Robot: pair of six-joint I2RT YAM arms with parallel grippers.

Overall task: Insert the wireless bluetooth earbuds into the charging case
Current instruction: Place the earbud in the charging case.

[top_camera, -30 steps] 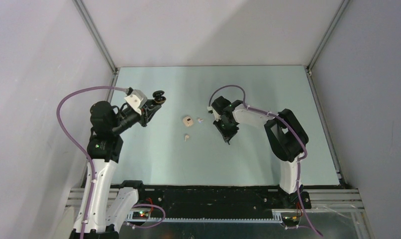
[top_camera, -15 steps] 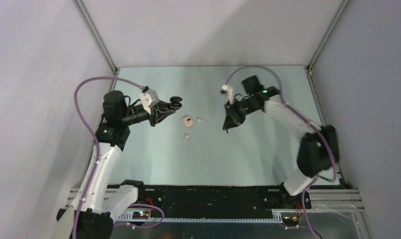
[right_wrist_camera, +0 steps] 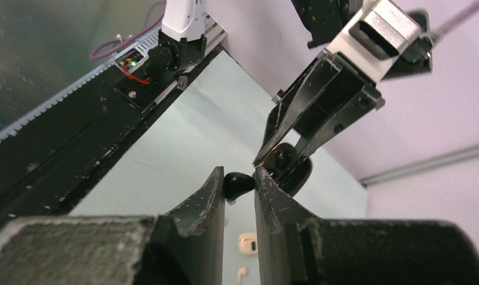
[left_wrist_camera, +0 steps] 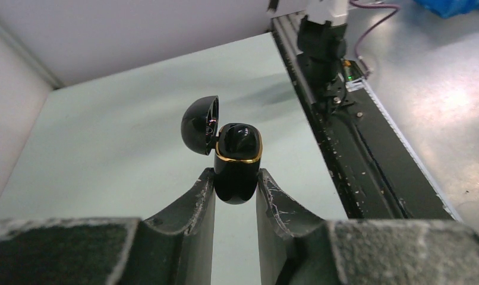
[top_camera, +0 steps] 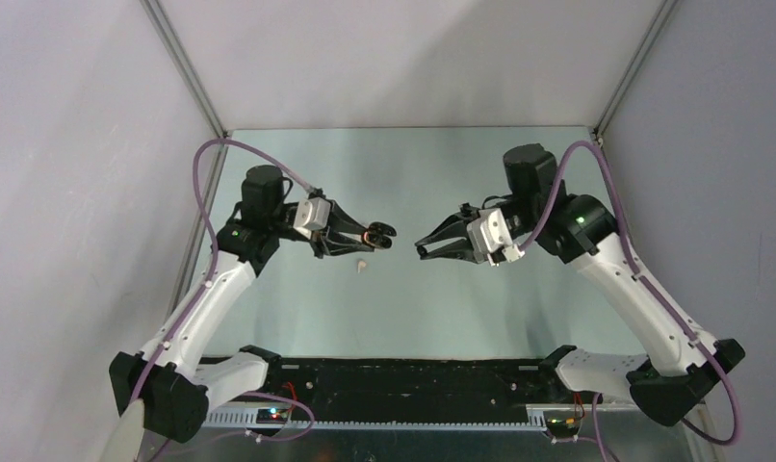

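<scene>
My left gripper point(left_wrist_camera: 236, 178) is shut on a glossy black charging case point(left_wrist_camera: 237, 169) with a gold rim. Its lid point(left_wrist_camera: 200, 124) is hinged open. My right gripper point(right_wrist_camera: 238, 178) is shut on a dark earbud point(right_wrist_camera: 237, 184) with a pale tip. Both are held above the table's middle, tips facing and a little apart: left gripper point(top_camera: 379, 234), right gripper point(top_camera: 423, 243). The right wrist view shows the black case point(right_wrist_camera: 293, 172) just beyond the earbud. A small beige case point(right_wrist_camera: 247, 243) and a pale earbud point(right_wrist_camera: 242, 273) lie on the table below. The pale earbud point(top_camera: 362, 265) also shows from above.
The pale green table point(top_camera: 461, 308) is walled on three sides. A black rail point(top_camera: 413, 380) with the arm bases runs along its near edge. Purple cables point(top_camera: 203, 178) loop over both arms.
The right arm has lifted and both have swung inward, so the gripper tips now face each other over the middle. The left still holds the black case. The right gripper, earlier pointing down at the table, now holds the dark earbud.
</scene>
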